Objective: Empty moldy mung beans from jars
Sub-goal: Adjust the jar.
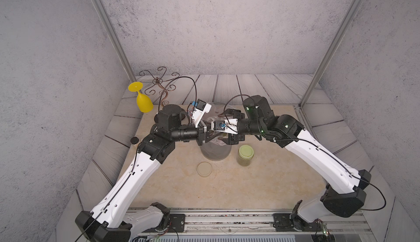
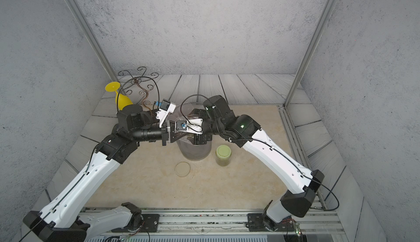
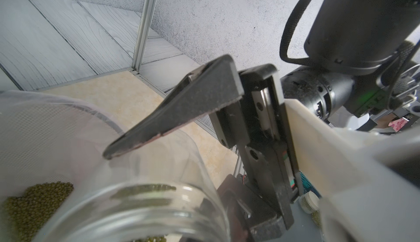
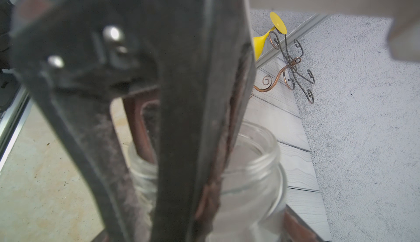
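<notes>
- In both top views the left gripper (image 1: pixel 214 137) and right gripper (image 1: pixel 225 130) meet tip to tip above the grey bin (image 1: pixel 216 155). A wrist camera (image 1: pixel 219 124) masks what lies between them.
- The left wrist view supplies it: an open jar (image 3: pixel 147 172) of clear glass, lidless and tipped, with its mouth toward the left arm.
- Right gripper: jaws spread wide around the jar's body, one finger (image 3: pixel 177 115) flat along the glass. The jar is held.
- Left gripper: jaws closed at the jar's mouth, seen only in the right wrist view. Whether they pinch the rim cannot be told.
- The mung beans (image 3: pixel 36 202) lie heaped on the bin's liner (image 3: pixel 45 127), visible in the left wrist view alone.
- On the table (image 1: pixel 250 184) near the bin stands a second jar (image 1: pixel 245 155), pale green lid on and beans inside. A beige lid (image 1: pixel 204 169) lies loose.
</notes>
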You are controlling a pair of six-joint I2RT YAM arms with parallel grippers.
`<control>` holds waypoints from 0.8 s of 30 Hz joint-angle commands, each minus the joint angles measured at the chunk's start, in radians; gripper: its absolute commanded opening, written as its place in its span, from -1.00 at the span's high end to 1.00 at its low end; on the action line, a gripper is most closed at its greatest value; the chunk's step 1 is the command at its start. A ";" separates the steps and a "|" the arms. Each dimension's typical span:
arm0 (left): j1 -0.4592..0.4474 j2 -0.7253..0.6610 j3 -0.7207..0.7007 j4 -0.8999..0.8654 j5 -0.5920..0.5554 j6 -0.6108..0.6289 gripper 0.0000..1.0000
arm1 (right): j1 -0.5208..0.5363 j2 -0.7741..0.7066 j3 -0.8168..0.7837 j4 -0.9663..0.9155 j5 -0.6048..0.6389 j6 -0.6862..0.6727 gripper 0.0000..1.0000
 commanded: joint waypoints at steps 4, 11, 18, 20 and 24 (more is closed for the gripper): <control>0.081 -0.008 -0.013 0.156 -0.029 -0.142 1.00 | -0.026 -0.152 -0.077 0.122 0.021 0.086 -0.98; 0.106 0.006 -0.049 0.303 0.020 -0.260 1.00 | -0.051 -0.202 -0.146 0.194 -0.005 0.165 -0.98; 0.145 0.032 -0.060 0.613 0.090 -0.550 1.00 | -0.122 -0.308 -0.310 0.382 -0.131 0.402 -0.98; 0.154 0.049 -0.056 0.721 0.102 -0.655 1.00 | -0.147 -0.344 -0.380 0.453 -0.210 0.445 -0.98; 0.163 0.070 -0.058 0.892 0.089 -0.833 1.00 | -0.169 -0.366 -0.450 0.508 -0.241 0.473 -0.97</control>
